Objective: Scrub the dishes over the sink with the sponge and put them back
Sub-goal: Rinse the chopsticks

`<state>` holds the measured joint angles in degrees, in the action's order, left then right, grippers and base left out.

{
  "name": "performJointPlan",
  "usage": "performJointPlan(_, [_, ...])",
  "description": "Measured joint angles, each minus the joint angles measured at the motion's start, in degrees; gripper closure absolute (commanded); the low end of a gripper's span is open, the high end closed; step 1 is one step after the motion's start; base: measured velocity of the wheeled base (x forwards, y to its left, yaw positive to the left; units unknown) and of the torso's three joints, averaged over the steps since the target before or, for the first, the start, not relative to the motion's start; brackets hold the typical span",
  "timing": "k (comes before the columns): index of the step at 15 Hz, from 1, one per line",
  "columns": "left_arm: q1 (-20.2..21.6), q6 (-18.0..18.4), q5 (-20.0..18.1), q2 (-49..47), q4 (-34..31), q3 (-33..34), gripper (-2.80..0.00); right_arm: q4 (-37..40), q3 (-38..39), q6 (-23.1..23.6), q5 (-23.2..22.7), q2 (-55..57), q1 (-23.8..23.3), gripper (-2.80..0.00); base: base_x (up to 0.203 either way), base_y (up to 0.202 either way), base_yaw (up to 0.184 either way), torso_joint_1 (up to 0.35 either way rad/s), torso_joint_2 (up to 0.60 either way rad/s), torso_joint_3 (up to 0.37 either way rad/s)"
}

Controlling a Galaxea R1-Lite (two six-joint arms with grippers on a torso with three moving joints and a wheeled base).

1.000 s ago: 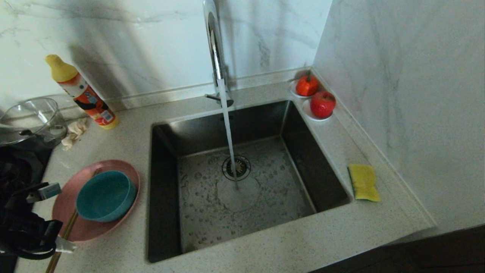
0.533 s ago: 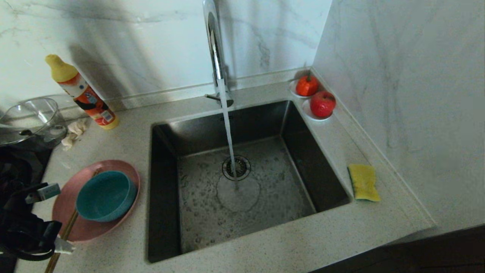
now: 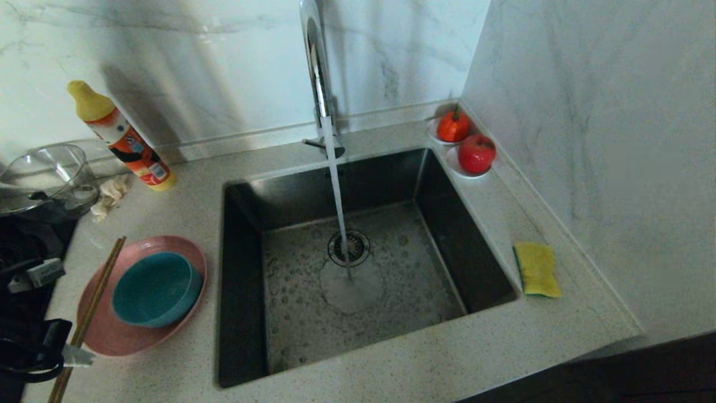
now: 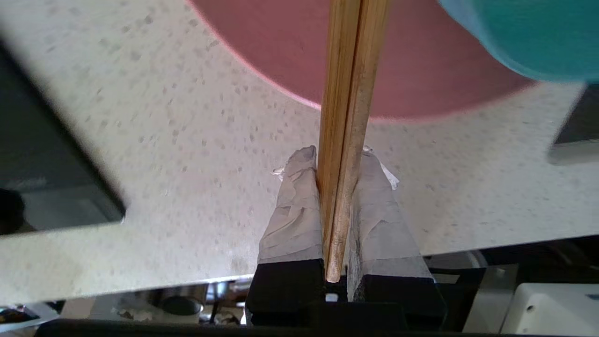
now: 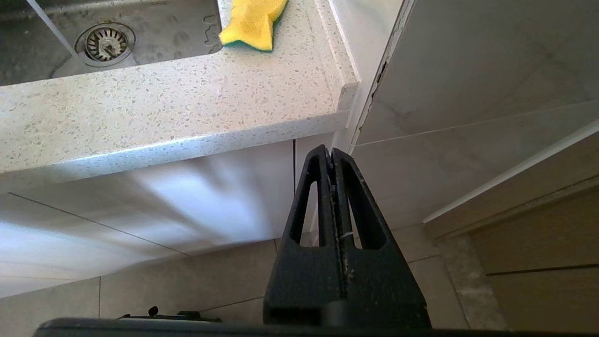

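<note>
1. A speckled pale stone countertop [image 3: 391, 369] fills the head view, with marble walls along the top and right of the frame.
2. A square dark steel sink [image 3: 464, 240] sits at centre frame. A tall chrome tap [image 3: 316, 67] at upper centre pours a stream of water onto the basin floor beside the round drain [image 3: 348, 247].
3. A wide pink plate [image 3: 184, 319] lies at lower left of the frame, just beside the sink's left rim. A teal bowl [image 3: 154, 296] rests inside it.
4. The yellow sponge [image 3: 536, 268] lies flat at right of the frame, on the counter just past the sink's right rim, its long axis running toward the bottom of the frame. The whole sink lies between the sponge and the dishes.
5. The left gripper [image 4: 339, 164] is at the lower left edge of the head view, nearly closed, its taped fingers [image 4: 299, 196] clamped on a pair of wooden chopsticks [image 3: 89, 313]. The chopsticks slant from the bottom left corner up across the plate's left rim.
6. The right gripper [image 5: 332, 154] hangs parked out past the counter's front edge, fully closed and holding nothing. In its wrist view the sponge shows at the top, on the counter.
7. Judgement: the right arm is nearer the sponge, the left arm nearer the dishes. The chopsticks probably need setting aside before the plate and bowl can be lifted.
</note>
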<state>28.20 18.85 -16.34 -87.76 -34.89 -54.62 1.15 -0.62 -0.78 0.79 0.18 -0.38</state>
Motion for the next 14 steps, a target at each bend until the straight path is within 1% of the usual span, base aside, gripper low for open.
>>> performJointPlan(3, [0.68, -0.33, 0.00, 3.42, -1.56, -0.14, 0.00, -0.02, 0.00, -0.01, -0.02, 0.00, 0.00, 0.00, 0.000, 0.000, 0.000, 0.000, 0.00, 0.000])
performJointPlan(11, [1.45, -0.42, -0.62, 11.93, -1.88, -0.73, 0.00, -0.02, 0.00, 0.01, -0.02, 0.00, 0.00, 0.00, 0.000, 0.000, 0.000, 0.000, 0.00, 0.000])
performJointPlan(13, [1.40, -0.38, -1.24, 13.65, -1.97, -1.63, 0.00, 0.00, 0.00, 0.00, 0.00, 0.00, 0.00, 0.00, 0.000, 0.000, 0.000, 0.000, 0.00, 0.000])
performJointPlan(14, [1.40, -0.65, -2.29, 14.30, -2.12, -2.65, 0.00, -0.02, 0.00, -0.01, 0.00, 0.00, -0.02, 0.00, 0.000, 0.000, 0.000, 0.000, 0.00, 0.000])
